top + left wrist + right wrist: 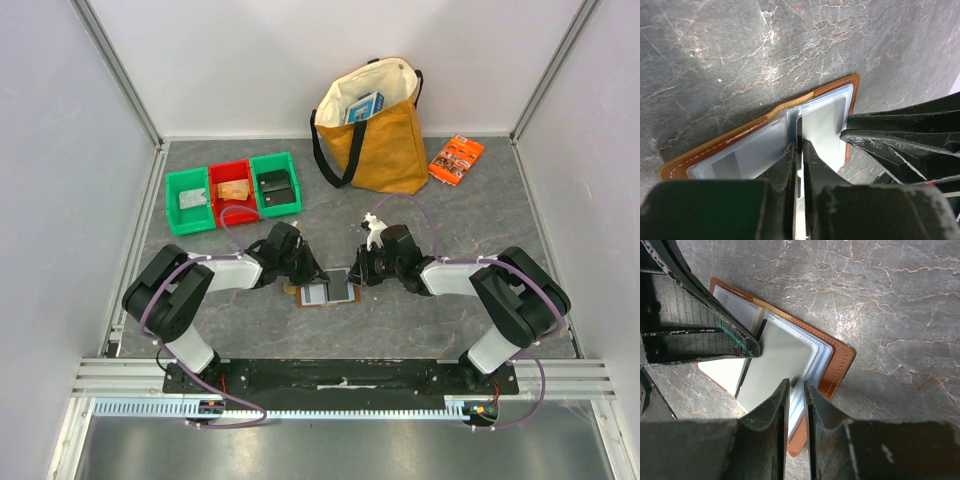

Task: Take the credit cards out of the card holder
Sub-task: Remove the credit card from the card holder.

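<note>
The brown card holder [325,293] lies open on the grey table between my two grippers. In the left wrist view its orange-brown cover [735,140] frames clear pockets, and a pale grey credit card [822,127] stands partly out of one. My left gripper [800,146] is shut on that card's near edge. My right gripper [796,386] is shut on the pocket leaves and cover edge of the card holder [839,362], pinning it down. The same credit card [775,365] shows there, beside the left fingers [715,315]. From above, the left gripper [312,278] and right gripper [358,272] nearly meet.
Behind on the left stand a green bin [190,200], a red bin [231,188] and another green bin [275,183]. A mustard tote bag [385,140] stands at the back centre, an orange packet [455,157] to its right. White walls close three sides.
</note>
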You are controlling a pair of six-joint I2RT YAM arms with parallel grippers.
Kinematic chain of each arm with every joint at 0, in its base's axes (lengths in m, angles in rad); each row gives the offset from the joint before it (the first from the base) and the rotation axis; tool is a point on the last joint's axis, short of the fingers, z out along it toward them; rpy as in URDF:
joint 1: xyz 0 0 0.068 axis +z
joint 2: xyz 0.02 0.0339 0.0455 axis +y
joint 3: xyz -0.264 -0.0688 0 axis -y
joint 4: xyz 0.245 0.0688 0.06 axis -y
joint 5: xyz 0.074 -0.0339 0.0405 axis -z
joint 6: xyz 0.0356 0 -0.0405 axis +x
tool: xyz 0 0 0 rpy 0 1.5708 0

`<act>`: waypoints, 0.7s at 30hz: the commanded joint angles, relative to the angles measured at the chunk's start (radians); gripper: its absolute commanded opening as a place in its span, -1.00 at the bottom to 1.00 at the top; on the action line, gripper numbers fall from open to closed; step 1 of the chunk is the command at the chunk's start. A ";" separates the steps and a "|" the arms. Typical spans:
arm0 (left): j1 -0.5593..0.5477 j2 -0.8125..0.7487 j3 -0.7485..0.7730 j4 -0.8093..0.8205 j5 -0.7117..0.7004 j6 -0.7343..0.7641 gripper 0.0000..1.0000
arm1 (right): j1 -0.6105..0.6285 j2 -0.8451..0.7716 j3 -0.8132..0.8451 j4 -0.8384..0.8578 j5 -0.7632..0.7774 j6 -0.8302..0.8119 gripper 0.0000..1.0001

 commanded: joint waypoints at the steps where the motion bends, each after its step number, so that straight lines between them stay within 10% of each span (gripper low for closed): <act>1: -0.006 -0.022 -0.039 0.043 0.022 -0.038 -0.93 | 0.003 0.034 -0.028 -0.083 -0.006 -0.006 -0.51; 21: 0.007 -0.066 -0.105 0.092 0.024 -0.055 -0.97 | 0.003 -0.106 0.024 -0.080 -0.027 0.006 -0.51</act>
